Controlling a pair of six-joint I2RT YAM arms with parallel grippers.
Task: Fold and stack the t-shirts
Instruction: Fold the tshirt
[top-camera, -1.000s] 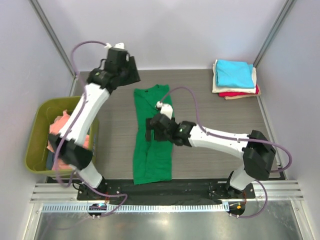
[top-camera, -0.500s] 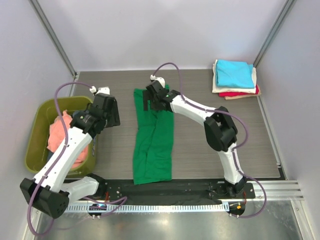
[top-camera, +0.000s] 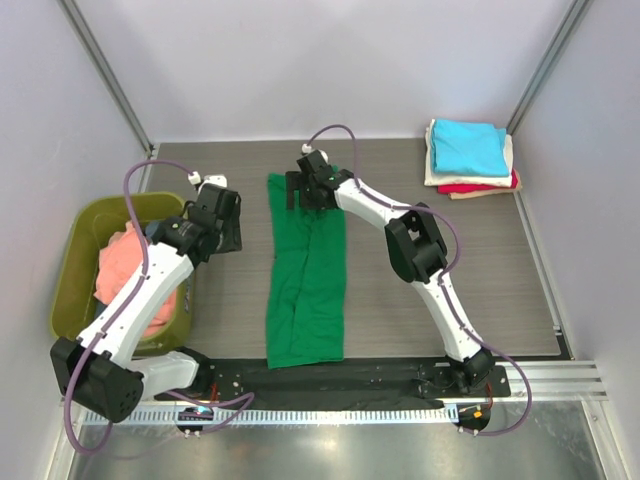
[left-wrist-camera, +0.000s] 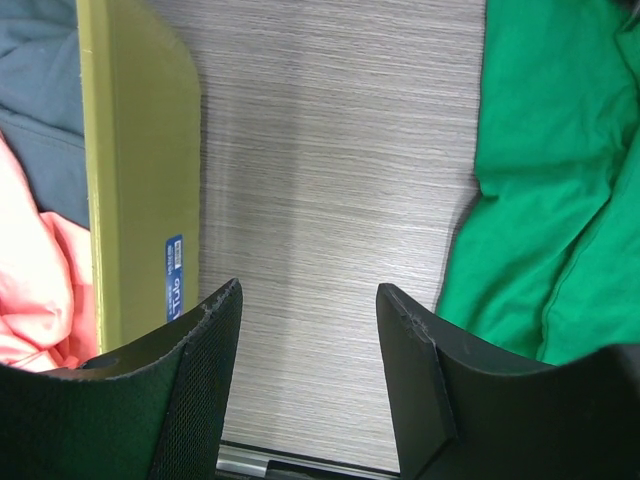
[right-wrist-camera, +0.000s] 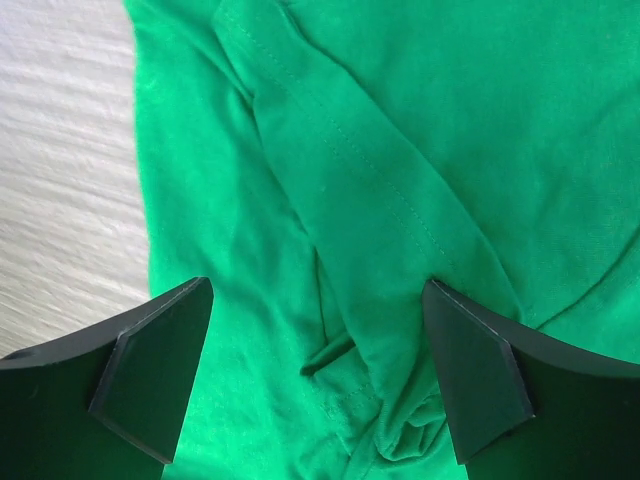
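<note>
A bright green t-shirt (top-camera: 306, 280) lies on the table as a long strip, folded lengthwise. My right gripper (top-camera: 304, 190) is open over its far end, and in the right wrist view (right-wrist-camera: 315, 300) its jaws straddle bunched green cloth (right-wrist-camera: 350, 180) without gripping it. My left gripper (top-camera: 224, 226) is open and empty over bare table between the tub and the shirt. The left wrist view (left-wrist-camera: 308, 300) shows the green shirt (left-wrist-camera: 560, 180) to its right. A folded stack (top-camera: 468, 150) with cyan on top, then cream and red, sits at the back right.
An olive-green tub (top-camera: 75, 240) stands at the left edge, holding a salmon-pink shirt (top-camera: 125, 265). The left wrist view shows the tub wall (left-wrist-camera: 140, 170), the salmon-pink cloth (left-wrist-camera: 30, 290) and dark blue-grey cloth (left-wrist-camera: 40, 100) inside. Grey walls enclose the table.
My right gripper has moved from the shirt's middle to its far end. My left gripper has come back from the far left corner to beside the tub.
</note>
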